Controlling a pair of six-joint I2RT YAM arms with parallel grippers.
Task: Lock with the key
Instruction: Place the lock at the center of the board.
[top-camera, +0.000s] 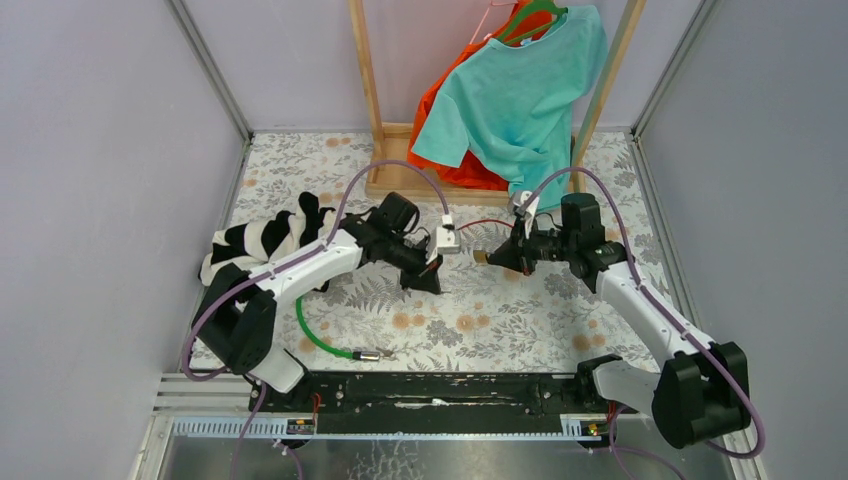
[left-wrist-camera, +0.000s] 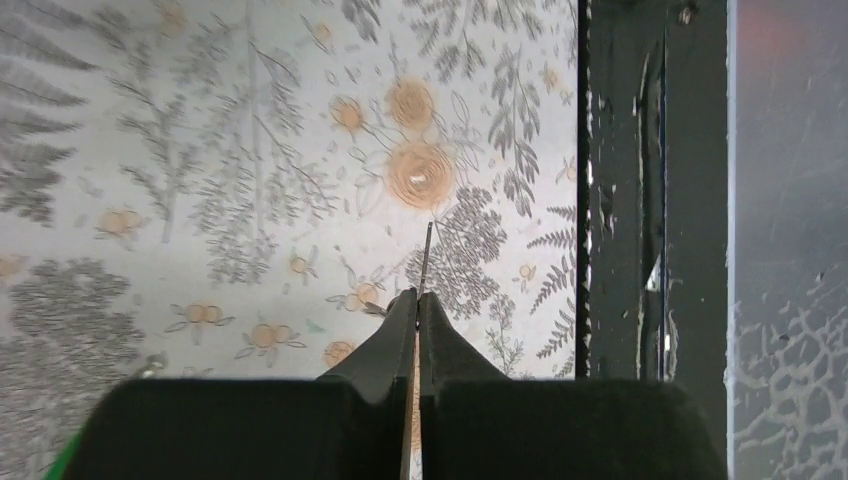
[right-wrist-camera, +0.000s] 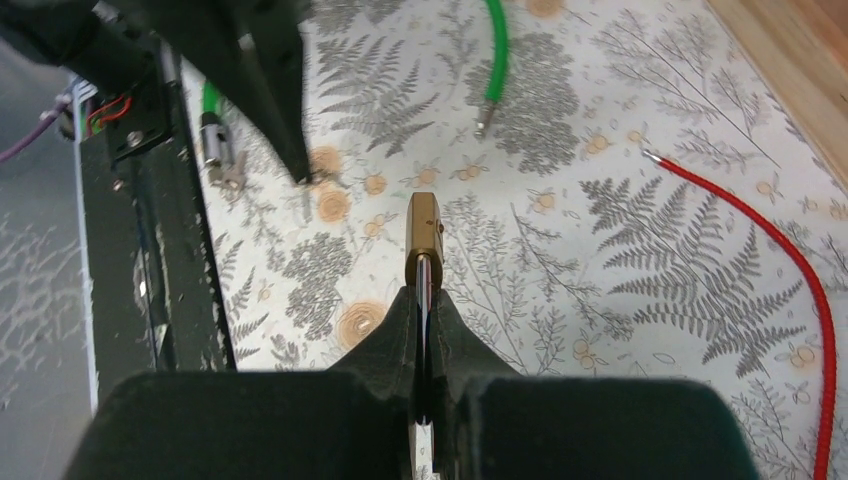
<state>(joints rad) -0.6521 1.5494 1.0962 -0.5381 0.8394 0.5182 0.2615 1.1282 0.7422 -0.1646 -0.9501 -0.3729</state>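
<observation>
Left gripper (left-wrist-camera: 418, 308) clamps the key (left-wrist-camera: 428, 255), its thin blade jutting past the tips, down toward the table (left-wrist-camera: 150, 150); right gripper (right-wrist-camera: 424, 292) pinches the brass padlock (right-wrist-camera: 423, 230), long axis aimed toward the key, near but apart, so the blade likely needs swinging level to meet it

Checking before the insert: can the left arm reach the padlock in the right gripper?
Probably yes: the left gripper, shut on the key, hangs close beside the padlock, nothing between them.
</observation>
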